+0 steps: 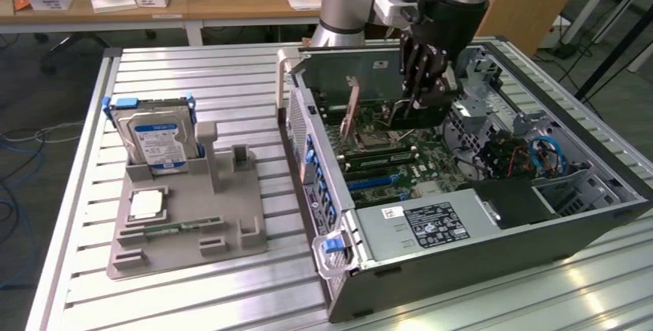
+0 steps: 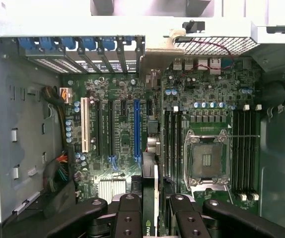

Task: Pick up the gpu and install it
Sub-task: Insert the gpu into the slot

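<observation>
The gripper (image 1: 420, 108) is being pressed shut on the gpu (image 2: 150, 193), which is being held edge-on inside the case (image 1: 571, 224), above the board. Pickup is judged done and seating not yet, the card hanging just beside the blue slot (image 2: 136, 124). Room is being narrowed by the memory slots (image 2: 172, 144) alongside and the rear wall (image 2: 58, 62) ahead.

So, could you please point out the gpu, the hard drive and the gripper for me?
gpu (image 2: 150, 191): wrist view, on the card's thin edge between the fingers.
hard drive (image 1: 153, 144): exterior view, on its white label.
gripper (image 1: 420, 103): exterior view, midway between its fingertips, inside the case.
</observation>
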Robot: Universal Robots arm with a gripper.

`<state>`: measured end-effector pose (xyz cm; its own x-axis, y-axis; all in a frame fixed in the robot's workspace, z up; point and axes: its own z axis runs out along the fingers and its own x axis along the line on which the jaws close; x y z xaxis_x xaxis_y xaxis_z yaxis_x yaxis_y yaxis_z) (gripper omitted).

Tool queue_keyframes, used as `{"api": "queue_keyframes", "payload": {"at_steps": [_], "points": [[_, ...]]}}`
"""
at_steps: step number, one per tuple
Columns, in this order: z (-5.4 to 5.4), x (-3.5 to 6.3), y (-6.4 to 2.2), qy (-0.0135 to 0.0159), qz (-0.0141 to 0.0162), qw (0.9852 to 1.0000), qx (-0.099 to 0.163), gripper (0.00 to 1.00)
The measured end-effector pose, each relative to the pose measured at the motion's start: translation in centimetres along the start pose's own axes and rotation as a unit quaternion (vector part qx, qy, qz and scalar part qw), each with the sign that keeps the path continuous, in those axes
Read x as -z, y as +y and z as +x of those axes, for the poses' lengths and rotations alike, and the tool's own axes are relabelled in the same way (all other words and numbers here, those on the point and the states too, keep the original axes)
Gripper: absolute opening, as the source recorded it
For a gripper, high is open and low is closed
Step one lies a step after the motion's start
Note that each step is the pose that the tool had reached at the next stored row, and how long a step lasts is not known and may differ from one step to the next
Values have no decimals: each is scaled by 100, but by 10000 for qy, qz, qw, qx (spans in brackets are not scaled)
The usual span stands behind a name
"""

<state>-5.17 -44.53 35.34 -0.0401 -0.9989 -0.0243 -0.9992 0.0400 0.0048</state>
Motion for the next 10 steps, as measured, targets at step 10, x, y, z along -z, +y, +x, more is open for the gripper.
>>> {"api": "queue_keyframes", "payload": {"at_steps": [10], "points": [[3,-106,0,0,0,10000,0,26]]}}
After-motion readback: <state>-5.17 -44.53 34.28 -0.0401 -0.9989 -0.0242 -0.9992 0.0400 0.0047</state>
